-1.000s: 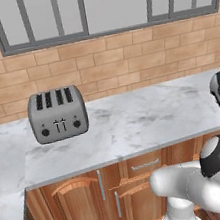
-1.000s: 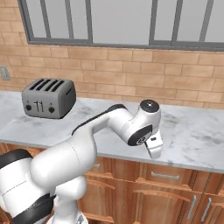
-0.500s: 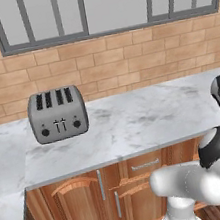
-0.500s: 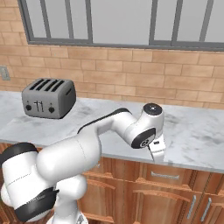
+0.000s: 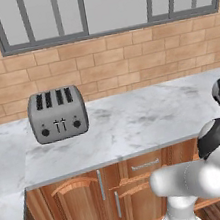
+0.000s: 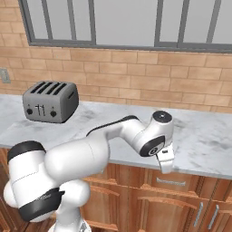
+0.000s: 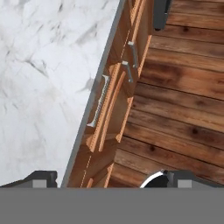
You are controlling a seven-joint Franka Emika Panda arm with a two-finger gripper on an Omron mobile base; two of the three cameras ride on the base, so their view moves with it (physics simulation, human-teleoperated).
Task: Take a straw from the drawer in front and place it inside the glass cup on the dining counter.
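My gripper (image 6: 166, 164) hangs just past the front edge of the brick-backed marble worktop (image 6: 199, 140), pointing down. Right below it is the brown drawer (image 6: 174, 181), pushed fully in, with its silver bar handle (image 6: 169, 182). In the hand view the gripper (image 7: 111, 179) is open, its dark fingertips (image 7: 41, 177) far apart and nothing between them; the drawer (image 7: 109, 105) and its handle (image 7: 99, 101) lie ahead, beside the worktop's edge. The left base view shows another drawer (image 5: 144, 163) under the worktop. The straw is hidden; the glass cup and dining counter are out of view.
A grey toaster (image 5: 57, 114) stands at the worktop's left, well away from the gripper. Taller cabinet doors with vertical handles (image 5: 100, 184) flank the drawer. A wooden floor (image 7: 175, 109) lies below the cabinets. A brick wall and a window are behind.
My gripper has moved right and down in the right base view, from over the worktop to just past its front edge. The drawer and toaster have not moved.
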